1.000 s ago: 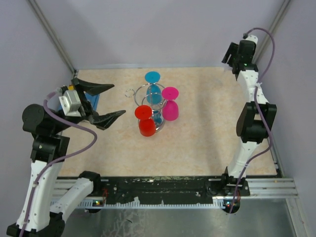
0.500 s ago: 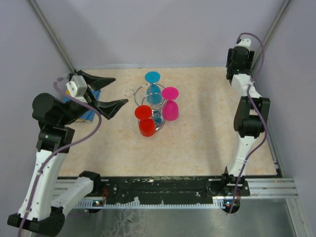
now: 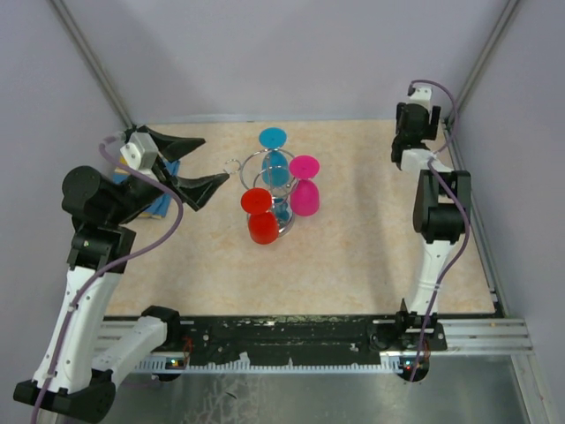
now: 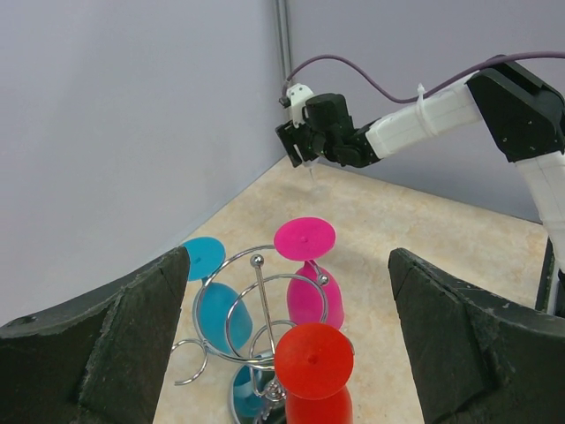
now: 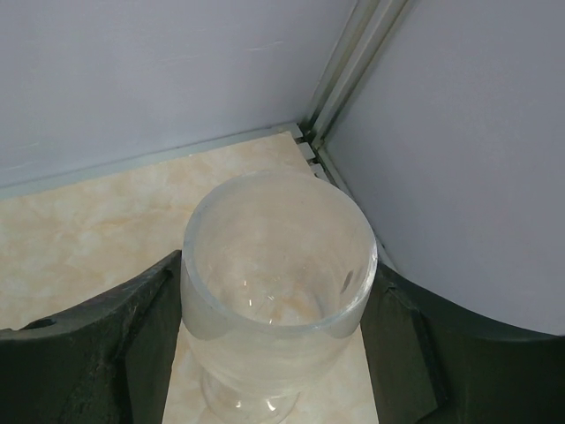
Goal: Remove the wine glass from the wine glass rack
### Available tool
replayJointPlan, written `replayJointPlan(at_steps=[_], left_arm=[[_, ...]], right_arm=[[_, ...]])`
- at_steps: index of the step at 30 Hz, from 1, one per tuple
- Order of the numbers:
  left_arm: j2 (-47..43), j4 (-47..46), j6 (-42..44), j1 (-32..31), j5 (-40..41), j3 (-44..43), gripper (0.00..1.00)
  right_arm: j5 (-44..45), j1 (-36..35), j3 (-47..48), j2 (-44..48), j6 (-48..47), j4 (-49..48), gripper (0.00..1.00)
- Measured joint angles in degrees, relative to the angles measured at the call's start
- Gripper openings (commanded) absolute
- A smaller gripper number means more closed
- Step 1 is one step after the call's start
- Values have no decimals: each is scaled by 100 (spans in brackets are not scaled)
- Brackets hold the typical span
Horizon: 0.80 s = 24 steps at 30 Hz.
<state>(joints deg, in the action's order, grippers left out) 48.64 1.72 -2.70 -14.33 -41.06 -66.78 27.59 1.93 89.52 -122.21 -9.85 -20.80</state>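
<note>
Clear wine glass [image 5: 278, 265], rim towards the wrist camera, is clamped in the right gripper [image 5: 275, 322], well apart from the chrome rack [image 4: 258, 291]; left gripper [image 3: 215, 161] stands wide open.

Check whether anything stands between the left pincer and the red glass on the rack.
Nothing visible does. The open left pincer faces the red glass, the nearest one on the rack; a small wire loop juts out to one side.
</note>
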Motion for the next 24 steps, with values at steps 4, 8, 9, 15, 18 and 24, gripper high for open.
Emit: replayJointPlan(at_steps=[4,8,9,15,18,24], left_arm=[[0,2,7,-11,63,20,100],[-11,2,17,-17,111,24,100],[-17,2,17,-17,120,28,100],[-66,7,20,-22,181,52,100],[-68,13,22,-22,236,52,100],[-87,52,22,-22,293,52,100]], right_arm=[[61,13,-278,22,103,-487,89],[111,42,-492,24,243,-551,99],[133,48,-566,24,262,-577,99],[157,96,-1187,208,557,-584,99],[107,125,-1493,437,719,-634,99],[-42,125,-1856,1051,997,-708,99]])
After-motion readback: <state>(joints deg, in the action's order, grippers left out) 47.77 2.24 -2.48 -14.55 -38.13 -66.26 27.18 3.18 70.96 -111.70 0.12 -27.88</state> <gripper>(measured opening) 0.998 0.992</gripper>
